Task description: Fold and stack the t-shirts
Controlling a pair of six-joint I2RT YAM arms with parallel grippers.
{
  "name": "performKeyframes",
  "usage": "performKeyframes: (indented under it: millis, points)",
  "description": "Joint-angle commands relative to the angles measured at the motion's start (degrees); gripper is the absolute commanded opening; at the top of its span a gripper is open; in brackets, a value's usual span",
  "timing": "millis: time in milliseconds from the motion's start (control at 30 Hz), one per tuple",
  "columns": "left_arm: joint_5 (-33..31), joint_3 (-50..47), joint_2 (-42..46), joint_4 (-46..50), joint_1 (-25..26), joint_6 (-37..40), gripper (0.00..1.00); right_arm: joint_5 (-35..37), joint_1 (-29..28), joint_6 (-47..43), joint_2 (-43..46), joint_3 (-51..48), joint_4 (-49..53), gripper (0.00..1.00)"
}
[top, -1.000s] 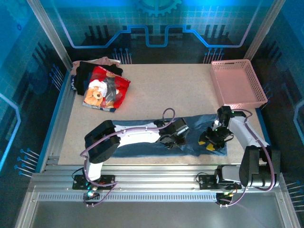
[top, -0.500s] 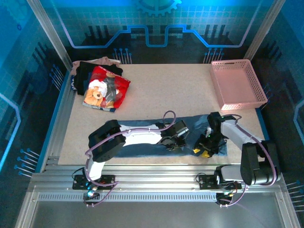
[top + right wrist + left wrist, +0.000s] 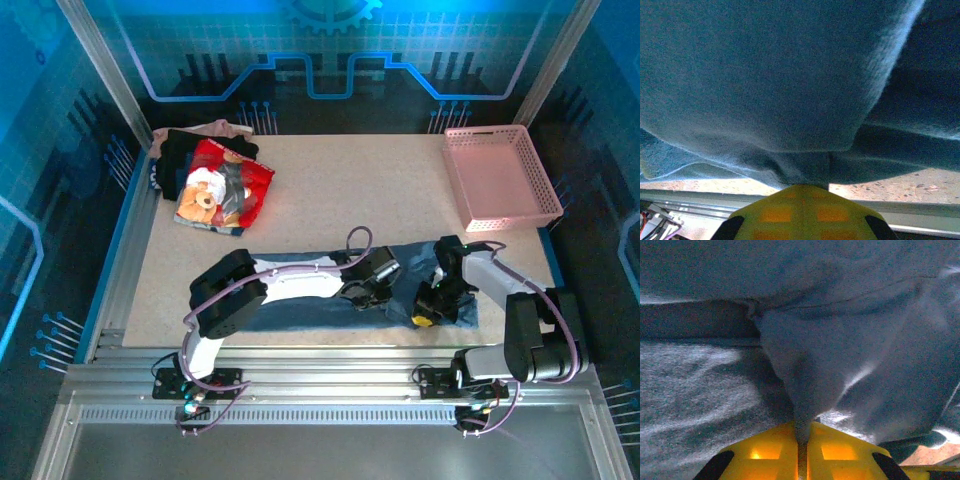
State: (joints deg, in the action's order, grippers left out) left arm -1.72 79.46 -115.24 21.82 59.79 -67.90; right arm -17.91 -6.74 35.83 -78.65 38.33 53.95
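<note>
The dark slate-blue t-shirt (image 3: 404, 280) lies spread along the near part of the table. My left gripper (image 3: 371, 291) is low over its middle. In the left wrist view its yellow fingers (image 3: 840, 450) are shut on a pinched ridge of the blue t-shirt (image 3: 805, 365). My right gripper (image 3: 427, 306) sits at the shirt's right end, near the front hem. Its yellow fingers (image 3: 830, 212) are shut on a fold of the same blue cloth (image 3: 770, 80). A red teddy-bear t-shirt (image 3: 225, 186) lies on black (image 3: 173, 157) and beige (image 3: 217, 128) ones at the back left.
A pink lattice basket (image 3: 542, 188) stands at the back right corner. Bare table (image 3: 350, 195) stretches between the shirt pile and the basket. The table's front edge and metal rail (image 3: 920, 222) run just below the right gripper.
Both grippers have gone from open to shut, each pinching the blue shirt. The right gripper moved a little left, and the cloth between the two has bunched up.
</note>
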Motion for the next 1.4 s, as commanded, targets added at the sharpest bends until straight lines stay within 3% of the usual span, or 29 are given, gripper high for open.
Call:
performKeyframes:
  millis: [0,300,333,400,467,600,733,900,967,1233,1367]
  points:
    - [0.1,2.0,1.2,5.4,-0.2,3.4,0.09,1.5,-0.5,0.1,1.7,1.7,1.7,0.0]
    - [0.0,10.1,0.3,19.4,0.2,11.6,0.09,3.5,-0.3,-1.3,3.3,3.8,4.4,0.0]
    - [0.1,11.1,0.0,20.8,0.2,12.4,0.09,3.3,-0.3,-1.3,3.4,3.6,4.5,0.03]
    - [0.3,13.6,-1.0,24.1,0.4,14.2,0.09,3.3,-0.3,-1.4,4.0,3.0,4.9,0.24]
    - [0.3,15.4,-1.9,26.9,0.8,15.4,0.09,2.5,-0.3,-1.5,4.0,2.2,4.7,0.37]
    - [0.9,15.8,-3.3,28.8,1.4,16.6,0.1,0.4,-1.0,-1.3,2.9,-0.1,3.0,0.46]
    - [-0.7,15.8,-4.1,31.2,1.5,17.7,0.15,-0.4,-2.2,-0.8,2.5,-1.0,2.1,0.47]
    - [-6.3,16.9,-3.9,36.9,1.3,18.6,0.52,0.0,-4.7,0.2,2.4,-0.8,1.7,0.47]
    - [-7.7,17.4,-3.2,37.9,1.4,18.6,0.61,0.5,-5.5,0.5,2.3,-0.6,1.6,0.47]
    - [-3.3,10.5,2.0,26.5,0.7,13.0,0.65,1.6,-7.8,2.2,1.9,-0.1,0.9,0.43]
    - [-0.9,2.1,5.4,18.1,-0.7,7.8,0.65,2.5,-9.0,3.2,0.7,0.6,-0.1,0.33]
